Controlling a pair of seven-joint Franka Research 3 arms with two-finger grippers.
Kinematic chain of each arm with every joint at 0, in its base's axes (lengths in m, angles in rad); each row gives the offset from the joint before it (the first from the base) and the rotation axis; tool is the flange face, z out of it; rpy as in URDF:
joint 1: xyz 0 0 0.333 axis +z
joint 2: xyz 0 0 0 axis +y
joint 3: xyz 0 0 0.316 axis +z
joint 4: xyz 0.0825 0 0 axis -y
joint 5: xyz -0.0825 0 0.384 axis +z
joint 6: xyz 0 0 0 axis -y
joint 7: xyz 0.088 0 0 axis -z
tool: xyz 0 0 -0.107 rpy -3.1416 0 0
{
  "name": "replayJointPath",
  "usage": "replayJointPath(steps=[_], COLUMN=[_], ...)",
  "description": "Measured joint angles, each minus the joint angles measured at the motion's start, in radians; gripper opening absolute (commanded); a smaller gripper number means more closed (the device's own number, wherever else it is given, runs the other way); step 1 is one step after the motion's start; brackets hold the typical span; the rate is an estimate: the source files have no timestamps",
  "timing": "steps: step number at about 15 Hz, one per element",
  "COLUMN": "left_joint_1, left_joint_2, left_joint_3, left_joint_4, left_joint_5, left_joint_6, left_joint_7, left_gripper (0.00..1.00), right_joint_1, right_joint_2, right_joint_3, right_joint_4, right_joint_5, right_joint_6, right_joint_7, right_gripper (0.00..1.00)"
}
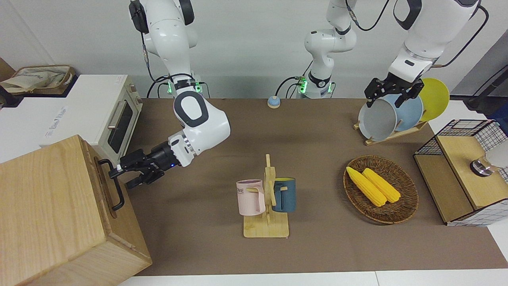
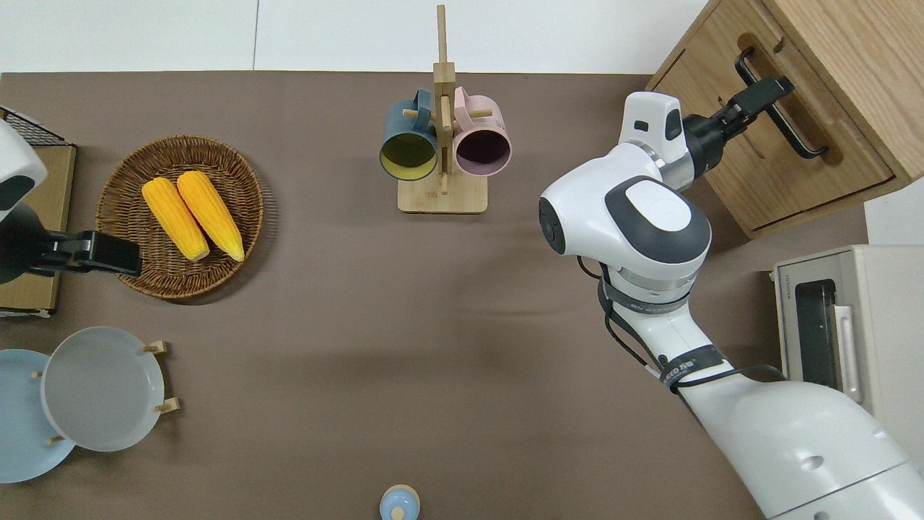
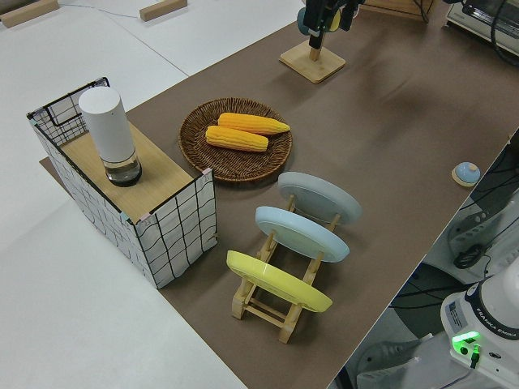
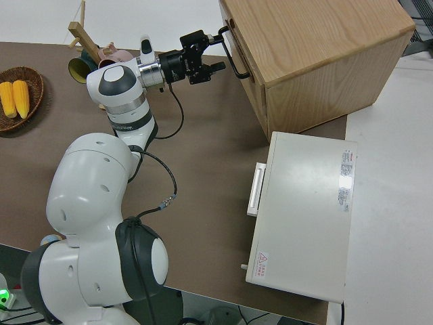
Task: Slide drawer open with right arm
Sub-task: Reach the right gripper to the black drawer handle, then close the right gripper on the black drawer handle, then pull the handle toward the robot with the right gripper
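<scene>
Now the step in hand is the approach to the handle (image 1: 113, 185) of the drawer (image 2: 776, 141), which is shut flush in the big wooden cabinet (image 1: 51, 214) at the right arm's end of the table (image 1: 317, 131), farther from the robots than the white toaster oven (image 1: 107, 115).

To do it well (my judgement): the fingers should straddle the black bar squarely, one on each side, before closing. The tips meet the bar near its middle; a grip there would pull more evenly and be less likely to rack the drawer. Once clamped, pull straight out along the drawer's own travel, not sideways, and slowly, since the cabinet sits at an angle to the table edge.

Pose: the right arm (image 2: 650, 231) is stretched low across the table, forearm nearly level, wrist pointed at the cabinet front. The right gripper (image 1: 126, 174) has its fingers spread apart, one above the other in the front view, with the upper tip touching or just beside the bar. Whether the bar lies between the fingers I cannot tell (the overhead view shows the gripper (image 2: 758, 100) overlapping the handle). Nothing is gripped.

The left arm is parked; its gripper (image 1: 391, 93) has its fingers apart.
</scene>
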Motion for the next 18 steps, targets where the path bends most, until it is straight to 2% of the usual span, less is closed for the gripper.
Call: replayJointPath(steps=[2,5,7,15,18], left_joint_1=[0.000,0.000,0.000,0.000,0.000], left_joint_2=[0.000,0.000,0.000,0.000,0.000], left_joint_3=[0.000,0.000,0.000,0.000,0.000], left_joint_4=[0.000,0.000,0.000,0.000,0.000], left_joint_5=[0.000,0.000,0.000,0.000,0.000], left_joint_6=[0.000,0.000,0.000,0.000,0.000], left_joint_7=[0.000,0.000,0.000,0.000,0.000], left_gripper=[0.99,0.99,0.99,0.99,0.99], right_joint_1=[0.000,0.000,-0.001,0.002,0.021], right_joint_2=[0.002,0.003,0.005,0.007,0.012], right_joint_3=[-0.009,-0.020,-0.022,-0.020,-0.018], right_joint_4=[0.000,0.000,0.000,-0.005,-0.006], right_joint_5=[0.000,-0.001,-0.002,-0.006,-0.006], right_joint_6=[-0.001,-0.001,-0.002,-0.012,-0.048], right_joint_7=[0.005,0.006,0.006,0.029,0.031], right_gripper=[0.698,0.213,0.007,0.000,0.000])
